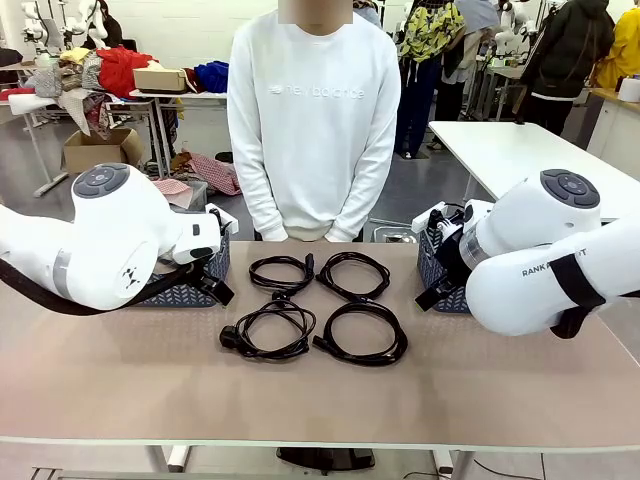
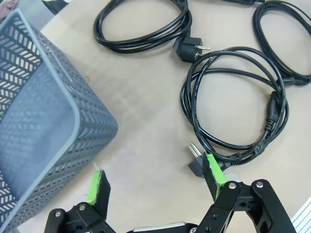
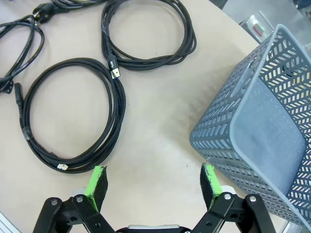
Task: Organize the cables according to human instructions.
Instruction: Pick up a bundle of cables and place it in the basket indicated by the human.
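Note:
Several black coiled cables lie in a square at the table's middle: far left [image 1: 281, 272], far right [image 1: 353, 274], near left [image 1: 270, 330], near right [image 1: 362, 333]. My left gripper [image 1: 215, 287] hovers by the left basket, open and holding nothing. In the left wrist view, the left gripper [image 2: 156, 182] stands over bare table, one green pad [image 2: 214, 174] just above a cable's plug [image 2: 197, 162]. My right gripper [image 1: 432, 290] is open beside the right basket. In the right wrist view, the right gripper [image 3: 153, 182] has a coil [image 3: 116, 111] off to its left.
Two grey mesh baskets stand on the table, one at the left [image 1: 195, 280] [image 2: 43, 121] and one at the right [image 1: 440, 275] [image 3: 262, 121]. A person in a white sweater [image 1: 313, 120] stands at the far edge. The near half of the table [image 1: 320, 400] is bare.

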You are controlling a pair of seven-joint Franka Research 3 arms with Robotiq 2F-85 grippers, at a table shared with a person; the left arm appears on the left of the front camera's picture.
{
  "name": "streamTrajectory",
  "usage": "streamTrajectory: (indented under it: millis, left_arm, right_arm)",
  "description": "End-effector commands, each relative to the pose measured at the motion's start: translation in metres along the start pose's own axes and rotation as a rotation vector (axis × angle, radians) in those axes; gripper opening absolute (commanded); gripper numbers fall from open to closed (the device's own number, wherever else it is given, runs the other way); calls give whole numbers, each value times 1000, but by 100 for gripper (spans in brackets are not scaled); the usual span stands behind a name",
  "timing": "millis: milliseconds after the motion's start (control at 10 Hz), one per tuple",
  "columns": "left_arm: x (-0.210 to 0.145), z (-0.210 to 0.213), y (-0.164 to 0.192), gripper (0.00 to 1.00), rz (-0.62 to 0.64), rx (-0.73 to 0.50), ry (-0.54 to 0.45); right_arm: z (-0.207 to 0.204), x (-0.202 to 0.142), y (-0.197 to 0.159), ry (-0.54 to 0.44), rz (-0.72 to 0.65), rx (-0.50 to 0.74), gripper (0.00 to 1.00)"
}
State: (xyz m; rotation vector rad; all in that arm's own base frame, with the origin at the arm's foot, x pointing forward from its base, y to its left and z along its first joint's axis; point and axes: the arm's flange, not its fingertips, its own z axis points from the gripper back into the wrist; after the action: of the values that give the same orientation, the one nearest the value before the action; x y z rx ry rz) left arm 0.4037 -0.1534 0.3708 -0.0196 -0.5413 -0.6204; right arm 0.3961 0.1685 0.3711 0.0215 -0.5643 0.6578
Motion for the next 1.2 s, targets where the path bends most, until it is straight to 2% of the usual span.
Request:
streamTrajectory:
  millis: [0,500,1100]
  left_arm:
    - [0,0,1,100,2,0,0]
    - [2,2,1,100,-13,-22,-8]
    - [-4,72,22,100,-195,-111,-88]
  right_arm:
    - [0,0,0,0,-1,0,100]
    - [0,0,0,0,0,0,100]
    - [52,-1,-26,-47,96,122,100]
